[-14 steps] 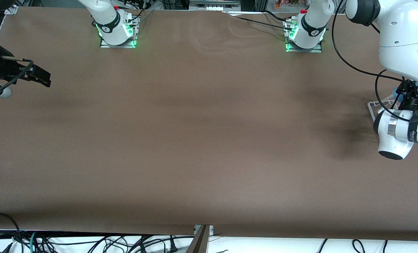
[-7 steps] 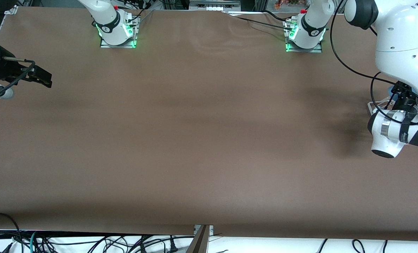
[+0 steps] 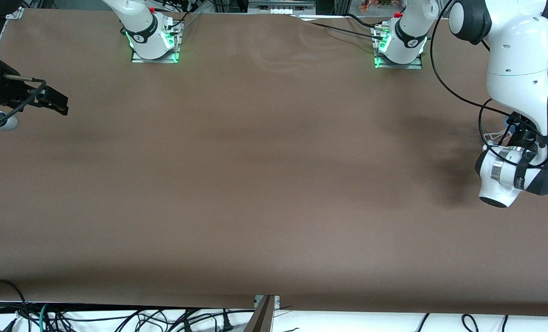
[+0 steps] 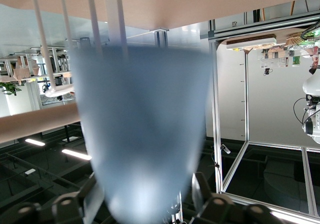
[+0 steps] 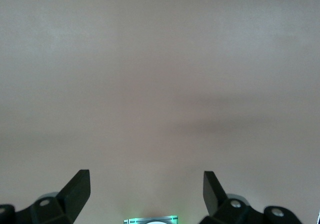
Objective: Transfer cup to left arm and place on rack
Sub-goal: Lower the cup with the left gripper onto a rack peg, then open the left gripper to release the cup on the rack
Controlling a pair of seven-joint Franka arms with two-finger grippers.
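The light-blue cup (image 4: 145,124) fills the left wrist view, its wide end toward the rack's white wires (image 4: 92,14) and wooden dowel (image 4: 35,126). My left gripper (image 4: 147,194) is opening around the cup, one finger on each side of its narrow end. In the front view the left gripper (image 3: 515,130) is over the rack (image 3: 488,137) at the left arm's end of the table. Only a sliver of the cup (image 3: 508,121) shows there, and the left arm hides most of the rack. My right gripper (image 3: 58,101) waits open and empty at the right arm's end, as its wrist view (image 5: 145,176) shows.
The brown table (image 3: 264,175) is bare between the two arms. The arm bases (image 3: 154,41) (image 3: 400,44) stand along the table's edge farthest from the front camera. A black cable (image 3: 458,92) hangs from the left arm.
The left arm's wrist has shifted a little toward the table's middle over the rack, carrying the cup with it. The right arm has barely moved.
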